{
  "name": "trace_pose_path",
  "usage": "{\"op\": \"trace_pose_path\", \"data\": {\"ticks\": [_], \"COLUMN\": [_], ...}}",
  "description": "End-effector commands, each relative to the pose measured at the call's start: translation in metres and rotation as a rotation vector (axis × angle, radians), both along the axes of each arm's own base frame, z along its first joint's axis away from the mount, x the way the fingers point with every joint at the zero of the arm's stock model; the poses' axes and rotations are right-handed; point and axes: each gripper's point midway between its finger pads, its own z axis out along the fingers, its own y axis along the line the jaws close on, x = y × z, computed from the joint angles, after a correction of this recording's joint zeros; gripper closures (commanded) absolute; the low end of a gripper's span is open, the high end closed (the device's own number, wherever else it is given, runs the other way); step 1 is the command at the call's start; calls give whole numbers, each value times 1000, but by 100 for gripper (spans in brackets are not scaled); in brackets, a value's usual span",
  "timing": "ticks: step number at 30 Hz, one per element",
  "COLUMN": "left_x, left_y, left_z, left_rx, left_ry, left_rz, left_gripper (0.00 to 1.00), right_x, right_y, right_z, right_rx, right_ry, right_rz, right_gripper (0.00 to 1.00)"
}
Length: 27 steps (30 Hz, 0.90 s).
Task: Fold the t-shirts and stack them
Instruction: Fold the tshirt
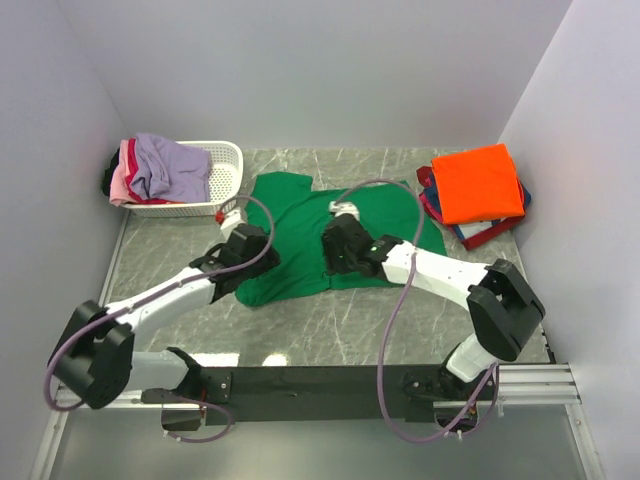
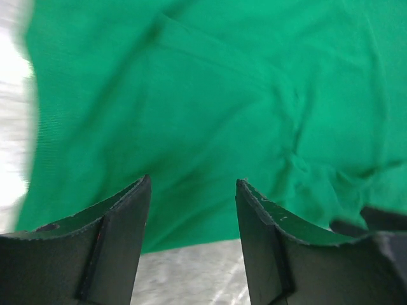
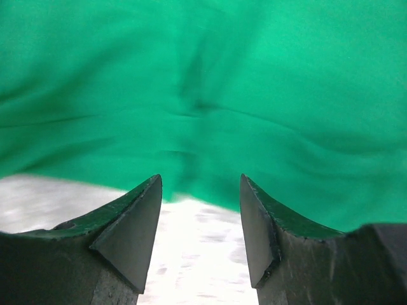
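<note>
A bright green t-shirt (image 1: pixel 300 225) lies spread on the grey marble table. My left gripper (image 1: pixel 242 262) hovers over its lower left edge; in the left wrist view (image 2: pixel 193 184) it is open and empty, the green cloth (image 2: pixel 210 101) just beyond its tips. My right gripper (image 1: pixel 335 262) is over the shirt's bottom hem; in the right wrist view (image 3: pixel 200 181) it is open and empty, with the hem (image 3: pixel 203 108) ahead. A folded orange t-shirt (image 1: pixel 478 182) tops a stack with red and navy shirts at the back right.
A white slotted basket (image 1: pixel 225 170) at the back left holds lavender (image 1: pixel 170 165) and pink shirts. White walls close in the table on three sides. The black base rail (image 1: pixel 320 382) runs along the near edge.
</note>
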Motion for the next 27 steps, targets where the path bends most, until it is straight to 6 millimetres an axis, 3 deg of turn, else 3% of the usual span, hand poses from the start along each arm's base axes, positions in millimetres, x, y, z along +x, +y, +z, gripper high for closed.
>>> {"op": "trace_pose_path", "data": {"ticks": [1, 8, 11, 21, 27], "left_x": [3, 0, -6, -24, -32], "left_y": [-37, -71, -76, -40, -8], "left_z": [3, -16, -38, -86, -92], "left_rx": [-106, -160, -158, -137, -86], "left_ry": [-30, 7, 68, 191, 208], "left_rz": [-89, -198, -225, -176, -116], "left_gripper": [38, 36, 35, 32, 32], "right_x": [9, 19, 24, 16, -6], "right_y": [-51, -113, -118, -113, -109], "right_z": [-12, -31, -38, -71, -87], "right_rx": [-40, -90, -47, -54, -30], "right_ry": [18, 33, 55, 187, 275], "right_rz": [-142, -282, -303, -334, -339], "right_gripper": [41, 41, 41, 41, 42]}}
